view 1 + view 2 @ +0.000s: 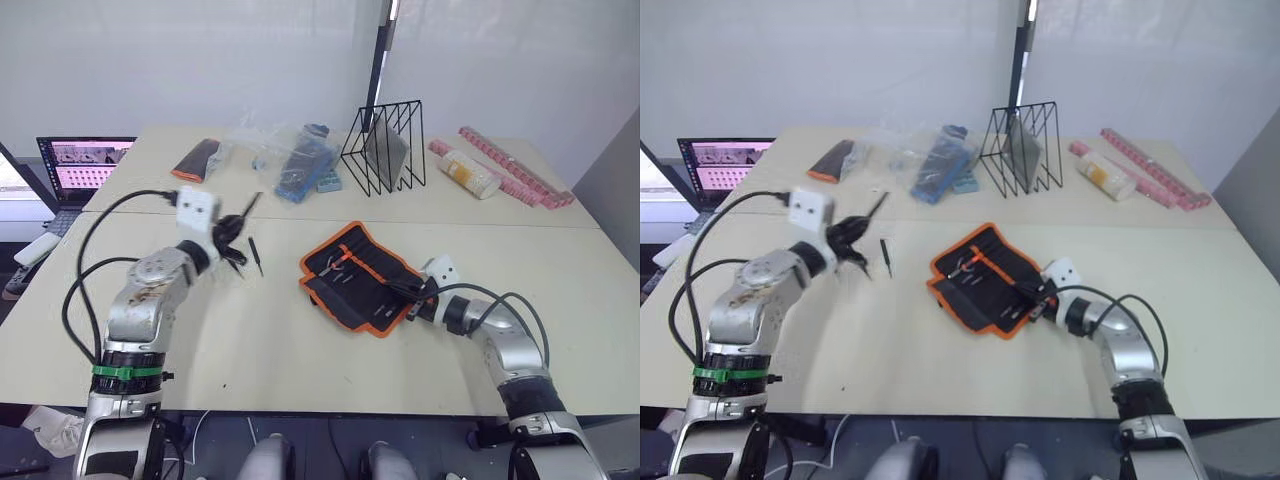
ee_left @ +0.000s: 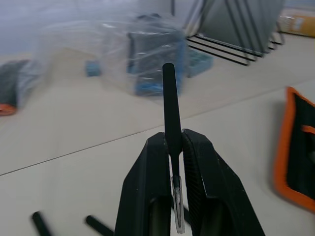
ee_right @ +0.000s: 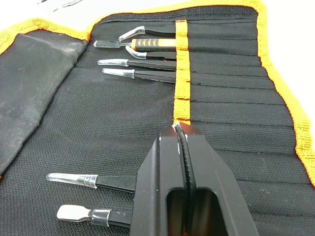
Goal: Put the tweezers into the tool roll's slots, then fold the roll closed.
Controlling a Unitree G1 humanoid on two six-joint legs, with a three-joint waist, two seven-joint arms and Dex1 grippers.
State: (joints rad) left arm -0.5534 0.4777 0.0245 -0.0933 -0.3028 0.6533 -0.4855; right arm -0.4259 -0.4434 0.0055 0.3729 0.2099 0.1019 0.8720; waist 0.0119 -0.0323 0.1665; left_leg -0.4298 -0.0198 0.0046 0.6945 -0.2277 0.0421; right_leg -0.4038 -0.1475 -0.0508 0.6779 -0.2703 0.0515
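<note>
Beige table, open tool roll, left jaws gripping tweezers

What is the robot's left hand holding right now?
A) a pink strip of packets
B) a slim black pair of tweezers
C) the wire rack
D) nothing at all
B: in the left wrist view the left hand is shut on a slim black pair of tweezers, which stick out past its fingers, while the open tool roll lies off to the side on the table.
</note>
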